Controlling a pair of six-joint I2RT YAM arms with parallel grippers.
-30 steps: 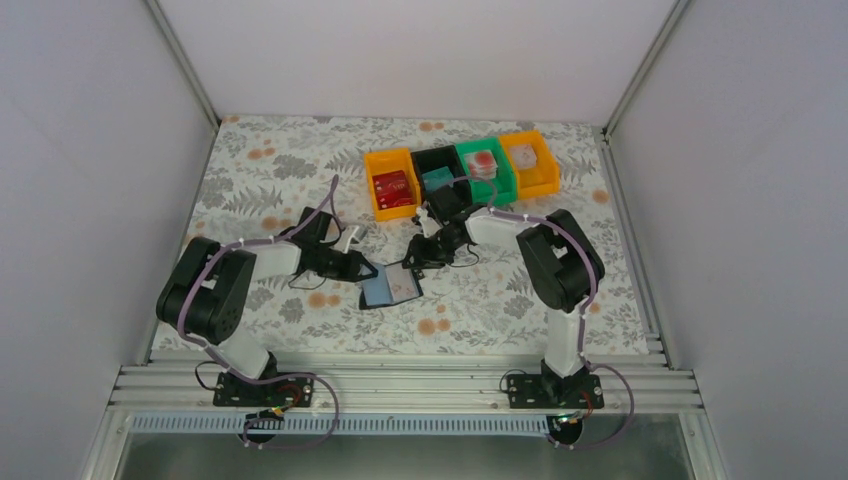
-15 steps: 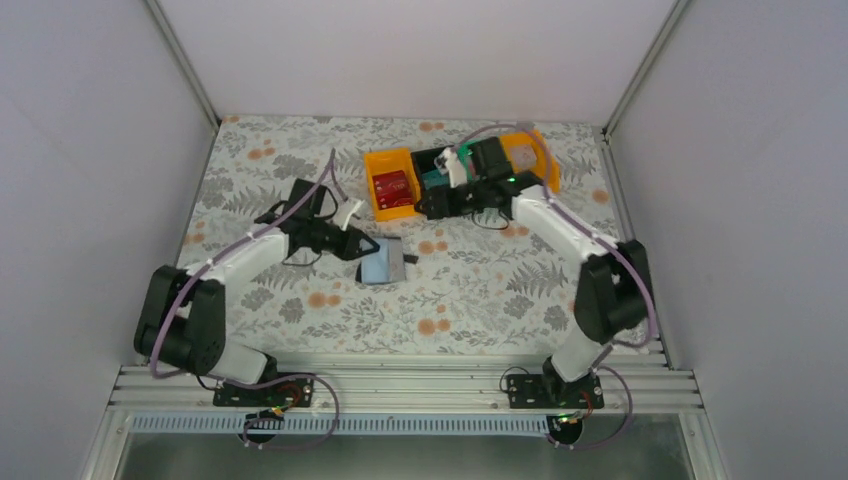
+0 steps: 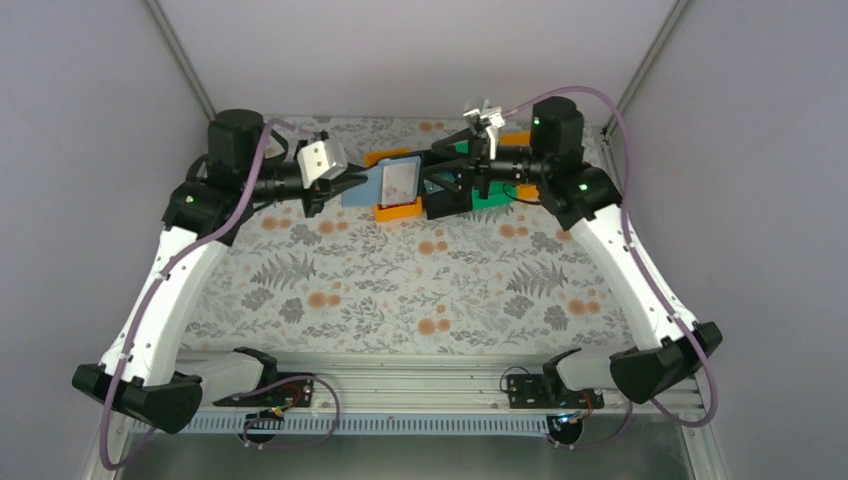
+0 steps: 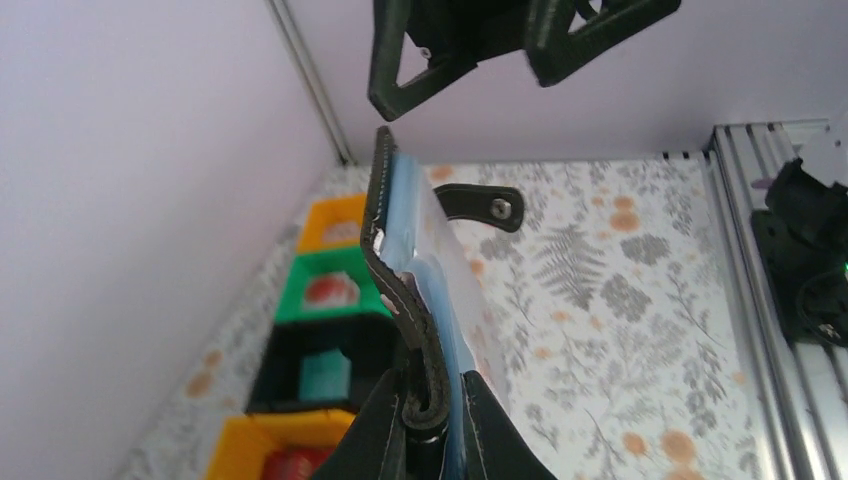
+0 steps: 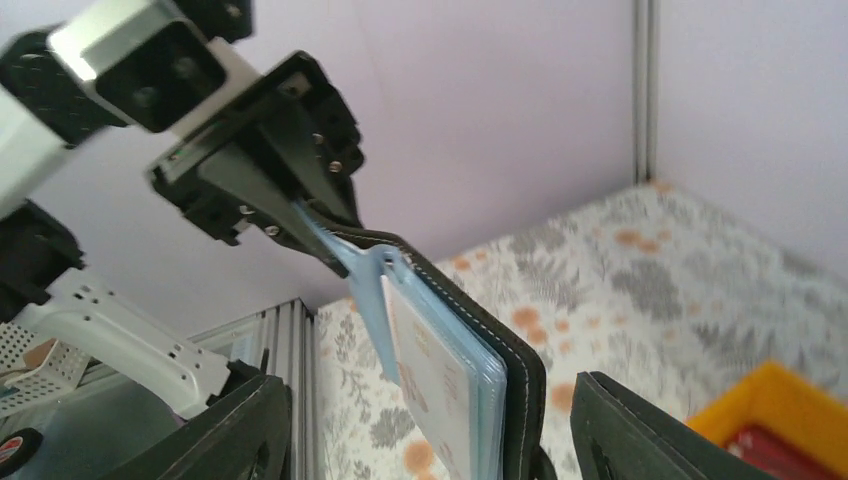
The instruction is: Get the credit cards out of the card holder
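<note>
Up at the twelve o'clock end of the table (image 3: 300,290), high above the bins, you have both arms lifted and bent so the wrists point at each other. Your left arm reaches in from nine o'clock, your right arm from three o'clock, forearms roughly level.

Your left gripper (image 4: 425,420) is pinched tight on the card holder (image 4: 400,290), gripping it by the outer end of its blue half and holding it in the air, clear of the table. Your right gripper (image 5: 440,440) stands wide open with a finger on either side of the holder's free end. In the left wrist view those fingers sit just off that end, not touching it.

The card holder is slightly open, black stitched cover outside, pale blue-grey sleeves inside. Its black tab (image 4: 480,205) with a snap stud sticks out to one side. The credit cards (image 5: 430,380) are seated in the sleeves, one pale face with faint orange print showing. Below at twelve o'clock lie the orange bin (image 3: 395,210), the black bin (image 3: 440,205) and the green bin (image 3: 495,197).
</note>
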